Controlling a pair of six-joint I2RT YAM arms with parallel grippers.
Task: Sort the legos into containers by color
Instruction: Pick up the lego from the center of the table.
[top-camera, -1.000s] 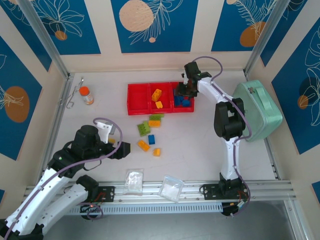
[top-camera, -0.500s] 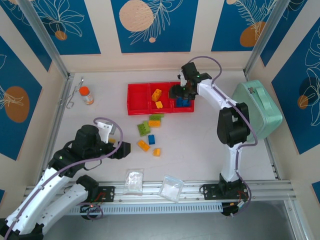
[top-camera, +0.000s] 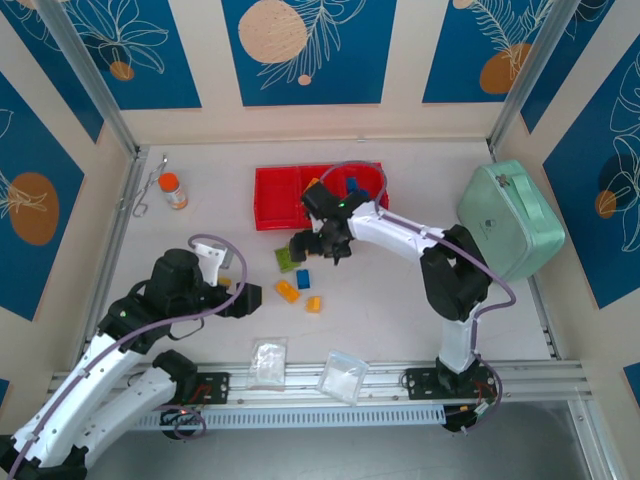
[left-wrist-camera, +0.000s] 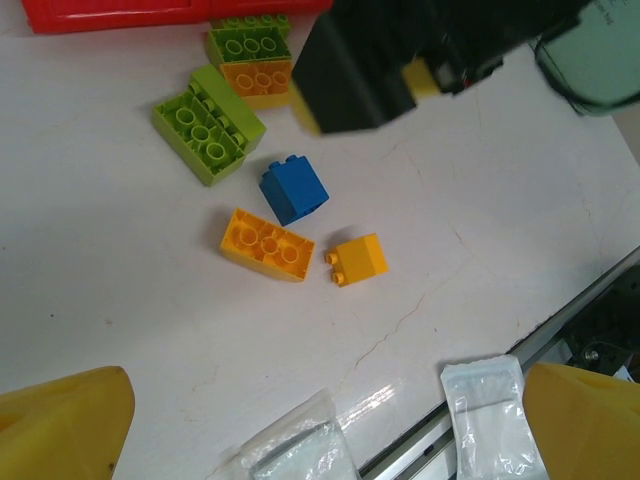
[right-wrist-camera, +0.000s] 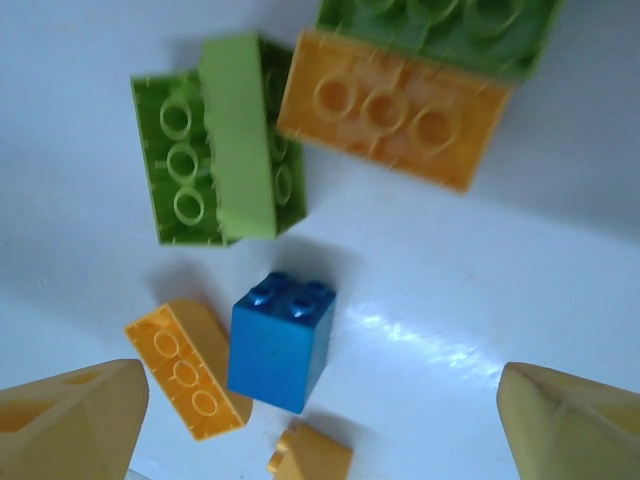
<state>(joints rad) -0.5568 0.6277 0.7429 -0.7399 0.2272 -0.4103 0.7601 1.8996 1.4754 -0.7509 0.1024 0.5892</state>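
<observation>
- Top external view first: your right end effector (top-camera: 318, 243) has left the right-hand compartment of the red tray (top-camera: 262, 214), where it hung a second ago. It has swung near and left, to the loose legos on the tabletop (top-camera: 400, 300).
- I read that as one drop-off finished and a fresh pick beginning — blue pieces (top-camera: 353, 184) lie in that compartment.
- From the right wrist, the right end effector (right-wrist-camera: 322, 408) is released, spread wide, with nothing held between its tips.
- The blue brick (right-wrist-camera: 281, 342) lies on the tabletop almost centred under that opening, so it looks like your next target.
- Mind its neighbours: a yellow-orange brick (right-wrist-camera: 186, 372) sits just beside it on one side, and a lime green brick (right-wrist-camera: 225, 140) lies near it on the far side. A careless close could catch the yellow-orange one.
- Your left end effector (left-wrist-camera: 325, 425) has not shifted over the last second. It is released too, hanging over the near left of the tabletop and looking at the same cluster.
- Lime green, yellow-orange and this one blue piece are all loose outside the tray — by my judgement the sort is well short of done.
</observation>
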